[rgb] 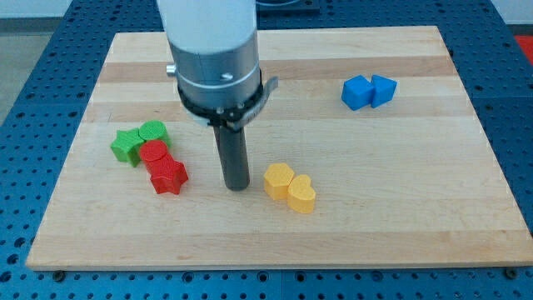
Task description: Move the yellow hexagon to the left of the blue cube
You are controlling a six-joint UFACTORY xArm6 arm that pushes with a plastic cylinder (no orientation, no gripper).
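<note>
On the wooden board, camera view:
Board [400, 208]: a pale wooden board lying on a blue perforated surface [25, 100] that shows round its edges.
Arm [212, 50]: a thick grey and white cylinder coming down from the view's top, left of centre, ending in a dark collar.
Tip [237, 187]: my tip is the lower end of a straight dark rod, resting on the board near the middle. It has no fingers to spread or press together, and it holds nothing.
Tip and blocks: it stands between the red pieces at the view's left and the yellow pair at the view's right, just beside the yellow pair; I cannot tell whether it touches it.
Yellow hexagon [279, 180]: below centre, just right of my tip, touching a yellow heart-shaped block [301, 195] at its lower right.
Blue cube [358, 92]: toward the view's upper right, well apart from the yellow hexagon, touching a second blue block [383, 89] on its right whose shape I cannot make out.
Red blocks: a round red block [153, 152] and a red star [169, 176] below it, touching.
Green blocks: a green star-like block [127, 145] and a rounder green block [153, 131], touching each other and the round red block.
</note>
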